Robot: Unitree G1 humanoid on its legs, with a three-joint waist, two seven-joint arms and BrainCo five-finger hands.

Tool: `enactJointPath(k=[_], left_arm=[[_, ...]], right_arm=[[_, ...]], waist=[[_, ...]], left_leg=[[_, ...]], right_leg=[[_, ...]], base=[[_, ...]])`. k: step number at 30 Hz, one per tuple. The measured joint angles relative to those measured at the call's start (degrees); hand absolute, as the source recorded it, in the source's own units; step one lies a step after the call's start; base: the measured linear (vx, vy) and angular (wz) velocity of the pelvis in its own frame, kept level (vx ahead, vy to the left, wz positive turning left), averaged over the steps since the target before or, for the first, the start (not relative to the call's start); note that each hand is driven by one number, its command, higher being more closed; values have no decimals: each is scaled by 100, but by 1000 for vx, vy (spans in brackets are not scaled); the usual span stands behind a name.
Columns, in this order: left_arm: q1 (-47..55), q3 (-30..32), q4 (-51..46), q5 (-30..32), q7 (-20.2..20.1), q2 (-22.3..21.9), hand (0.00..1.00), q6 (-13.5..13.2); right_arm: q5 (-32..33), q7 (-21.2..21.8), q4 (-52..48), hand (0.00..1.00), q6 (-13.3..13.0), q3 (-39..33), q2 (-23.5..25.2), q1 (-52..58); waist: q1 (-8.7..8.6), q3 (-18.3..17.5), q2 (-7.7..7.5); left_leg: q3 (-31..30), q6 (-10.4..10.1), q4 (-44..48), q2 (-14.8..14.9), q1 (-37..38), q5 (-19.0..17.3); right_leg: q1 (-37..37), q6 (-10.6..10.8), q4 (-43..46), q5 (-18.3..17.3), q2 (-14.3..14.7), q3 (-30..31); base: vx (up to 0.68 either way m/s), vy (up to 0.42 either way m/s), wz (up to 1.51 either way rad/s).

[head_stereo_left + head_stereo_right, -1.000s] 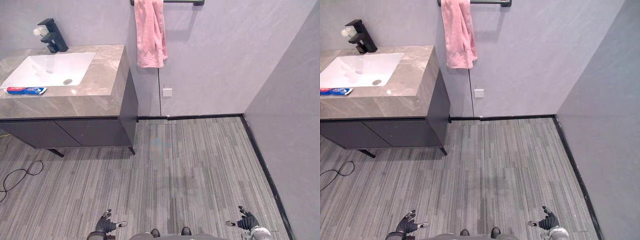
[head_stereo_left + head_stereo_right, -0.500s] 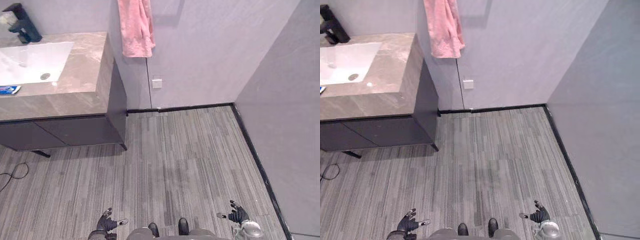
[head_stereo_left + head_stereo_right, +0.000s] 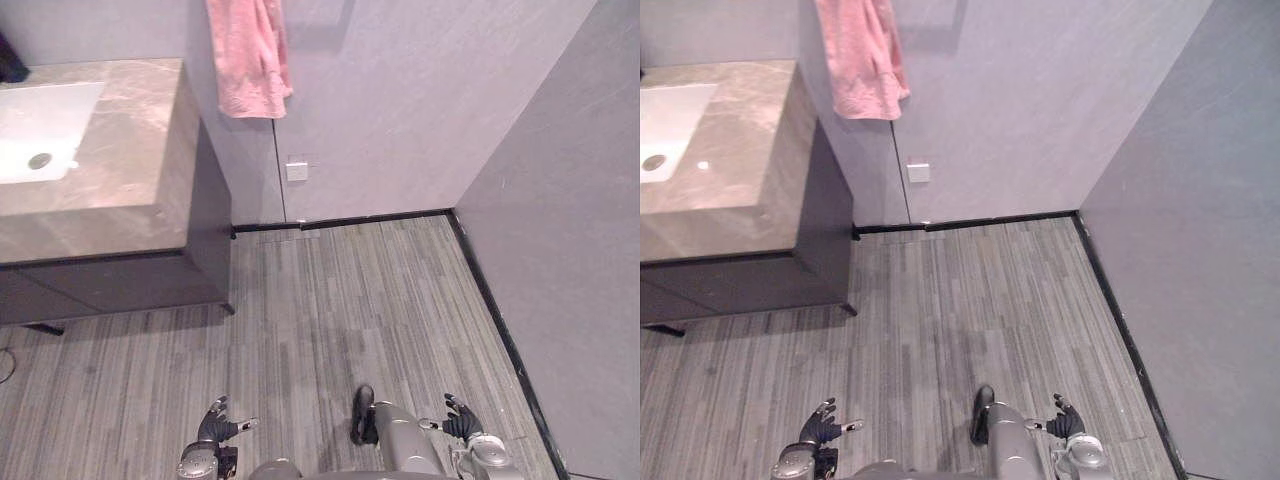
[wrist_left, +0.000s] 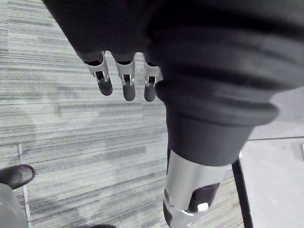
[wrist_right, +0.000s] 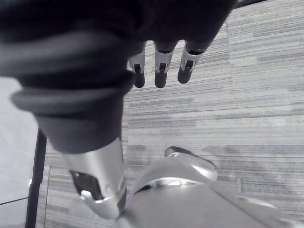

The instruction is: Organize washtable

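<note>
Left eye view: washtable (image 3: 135,140) beyond robot hand (image 3: 214,430)

A bathroom: marble vanity (image 3: 130,150) with white basin (image 3: 45,125), pink towel (image 3: 245,55) hanging.

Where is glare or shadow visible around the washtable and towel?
Right eye view: one small bright glare spot on the marble countertop, beside the white sink. Left eye view: the pink towel casts a soft shadow on the wall to its right; the floor under the dark cabinet lies in shadow.
</note>
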Motion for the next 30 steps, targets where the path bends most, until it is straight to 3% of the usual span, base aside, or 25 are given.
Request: enactJointPath(k=[1,3,5,7,10,13,15,16,18,19,21,23,24,26,28,30], left_arm=[[-5,17,-17,0,1,-32,0,1],[16,59,-120,0,-2,-206,0,4],[32,54,-266,0,-6,-329,0,7],[42,49,-456,-1,-5,-414,0,3],[60,34,-585,-3,-4,-468,0,4],[21,2,-681,-23,2,-483,0,0],[35,-9,-677,-23,0,-498,0,1],[59,6,-674,-39,6,-499,0,2],[42,3,-673,-44,9,-436,0,1],[-11,-27,-653,-44,6,-412,0,6],[12,-108,-653,-46,1,-399,0,5],[25,-302,-650,-44,-1,-288,0,12],[25,-364,-650,-44,-1,-294,0,13],[7,-343,-654,-45,10,-264,0,15],[-31,-338,-654,-52,9,-267,0,16],[-86,-274,-610,-54,7,-322,0,17]], right_arm=[[1,-4,-6,0,-8,0,15,-3],[3,-9,-68,0,15,34,133,142],[42,-46,-284,0,8,78,194,281],[98,-132,-449,0,-18,133,242,280],[177,-179,-522,0,-36,204,258,243],[234,-225,-515,0,-36,163,340,259],[236,-233,-513,0,-40,162,334,221],[231,-236,-502,0,-39,179,383,265],[225,-227,-512,0,-40,178,468,292],[219,-226,-526,0,-39,168,477,295],[199,-220,-543,0,-41,177,496,324],[111,-204,-588,0,-40,262,589,424],[105,-193,-625,0,-39,292,629,437],[103,-172,-735,0,-43,293,705,492],[99,-125,-749,0,-60,291,710,500],[106,-102,-722,0,-84,281,678,495]], waist=[[18,2,33],[59,19,99],[132,33,87],[247,72,13],[316,97,-26],[437,135,-126],[462,112,-76],[599,48,-54],[691,-16,-244],[713,-28,-322],[707,-17,-371],[632,-23,-434],[580,-26,-437],[548,-17,-414],[534,-11,-403],[485,-14,-444]], left_leg=[[-86,-46,366,80,-138,46],[-495,83,2595,502,-951,487],[-433,92,3924,865,-1407,473],[-345,156,4426,1035,-1936,429],[-235,247,3964,983,-2752,344],[63,269,1865,461,-2907,382],[37,319,675,180,-2904,732],[29,762,575,52,-2814,1396],[162,835,746,-92,-2824,1139],[250,908,985,-192,-2750,743],[316,963,983,-286,-2514,547],[342,1097,1105,-396,-2013,159],[324,1118,1121,-401,-1800,29],[313,1108,1012,-394,-1382,-162],[248,1060,859,-393,-1042,-323],[72,1025,521,-345,-513,-347]], right_leg=[[100,-48,-83,-41,55,-35],[890,-155,-610,-173,281,-129],[1503,-217,-903,-222,398,-140],[1927,-206,-1137,-346,401,-66],[2362,-137,-1458,-479,364,-31],[2697,85,-1675,-569,134,-39],[2813,282,-1757,-668,50,13],[2876,504,-1685,-865,-65,243],[2854,608,-1525,-1011,-282,319],[2629,707,-799,-1101,-513,461],[2320,778,190,-1118,-648,597],[1499,1196,2534,-755,-938,860],[1275,1176,3087,-785,-950,880],[794,1071,3594,-848,-937,770],[360,927,3436,-963,-918,490],[97,839,2164,-1090,-647,225]], base=[[378,-223,14],[457,-236,21],[382,-166,5],[356,-120,-5],[254,25,2],[273,136,4],[380,249,-21],[385,275,-45],[500,298,-32],[508,282,-16],[336,189,-12],[437,151,10],[440,109,19],[466,46,6],[383,-7,17],[492,-109,42]])
